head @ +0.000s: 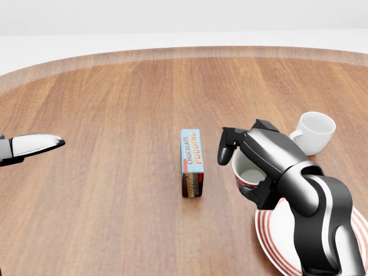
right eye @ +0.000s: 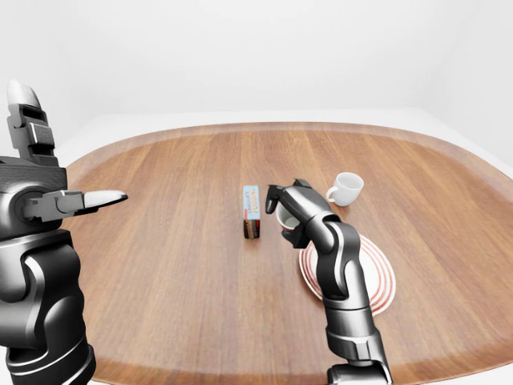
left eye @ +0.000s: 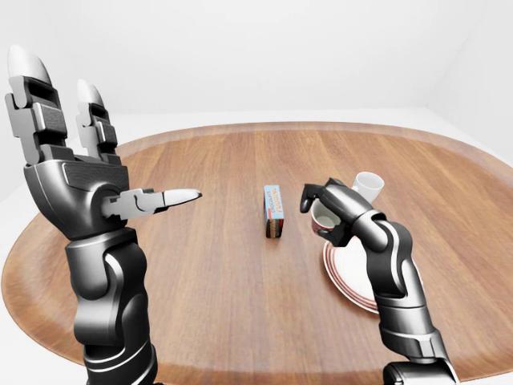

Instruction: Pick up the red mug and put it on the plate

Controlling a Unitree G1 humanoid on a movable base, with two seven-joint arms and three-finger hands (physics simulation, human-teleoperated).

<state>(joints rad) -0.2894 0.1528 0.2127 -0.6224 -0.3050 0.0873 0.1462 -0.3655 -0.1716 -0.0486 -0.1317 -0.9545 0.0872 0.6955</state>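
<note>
r hand (head: 253, 164) fingers wrapped round red mug (head: 246, 171), empty, at plate (head: 276, 236) rim; l fingers (left eye: 36, 104) spread.

Glossy dark-grey and black segmented metal left arm (left eye: 108, 281) at the left-eye view's left; its blocky three-finger hand (left eye: 76, 172) has pale silver-tipped fingers (left eye: 183, 195). The right arm (left eye: 397, 281) at lower right looks alike.

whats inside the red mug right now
The red mug shows only a bare white interior at its left side. The right hand closes round the rim and covers the remainder, bottom included.
</note>
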